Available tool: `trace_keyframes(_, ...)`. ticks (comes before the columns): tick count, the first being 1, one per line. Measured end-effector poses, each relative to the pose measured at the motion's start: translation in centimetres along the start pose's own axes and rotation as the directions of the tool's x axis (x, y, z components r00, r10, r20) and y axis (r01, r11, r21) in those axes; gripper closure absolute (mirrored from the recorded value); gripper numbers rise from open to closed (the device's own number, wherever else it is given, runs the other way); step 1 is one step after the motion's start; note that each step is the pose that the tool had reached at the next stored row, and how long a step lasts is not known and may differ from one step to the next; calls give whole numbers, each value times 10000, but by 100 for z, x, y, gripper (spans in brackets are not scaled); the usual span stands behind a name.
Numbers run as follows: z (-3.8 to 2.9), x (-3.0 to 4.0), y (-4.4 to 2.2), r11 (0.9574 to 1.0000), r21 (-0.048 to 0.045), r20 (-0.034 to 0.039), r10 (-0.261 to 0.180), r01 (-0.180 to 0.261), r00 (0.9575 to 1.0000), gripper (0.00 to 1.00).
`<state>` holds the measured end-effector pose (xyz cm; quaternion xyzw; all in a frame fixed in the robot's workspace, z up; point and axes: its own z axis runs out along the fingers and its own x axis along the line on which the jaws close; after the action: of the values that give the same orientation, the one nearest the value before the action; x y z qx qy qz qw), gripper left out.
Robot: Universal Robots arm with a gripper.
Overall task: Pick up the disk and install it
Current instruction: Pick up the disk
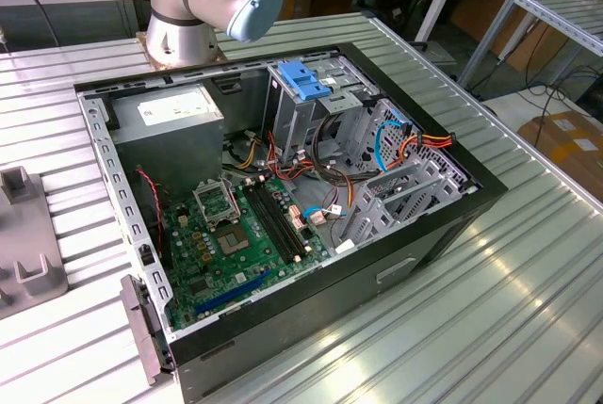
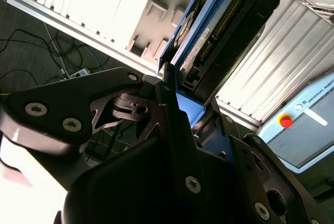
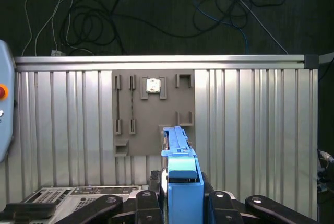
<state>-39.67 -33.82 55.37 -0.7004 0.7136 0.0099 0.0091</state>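
The disk (image 3: 175, 140) is held clenched edgewise by the gripper (image 3: 180, 190); twisting within that narrow grip, or fouling the cables (image 1: 422, 144) at two o'clock in the exterior view's case (image 1: 490, 189), is judged possible.

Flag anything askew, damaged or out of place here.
Nothing stands out. The disk sits straight, edge-on between the jaws in the first wrist view, the grey fixture plate beyond it. In the exterior view the open computer case lies flat on the table, cables inside it.

Bright even overhead light, glare streaks on ribbed table (image 1: 528, 272), soft shadows inside computer case (image 1: 311, 302)
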Motion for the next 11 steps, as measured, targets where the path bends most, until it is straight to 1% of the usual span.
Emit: trace_keyframes(11,1,0,-26,10000,0,0,0,0,10000,63)
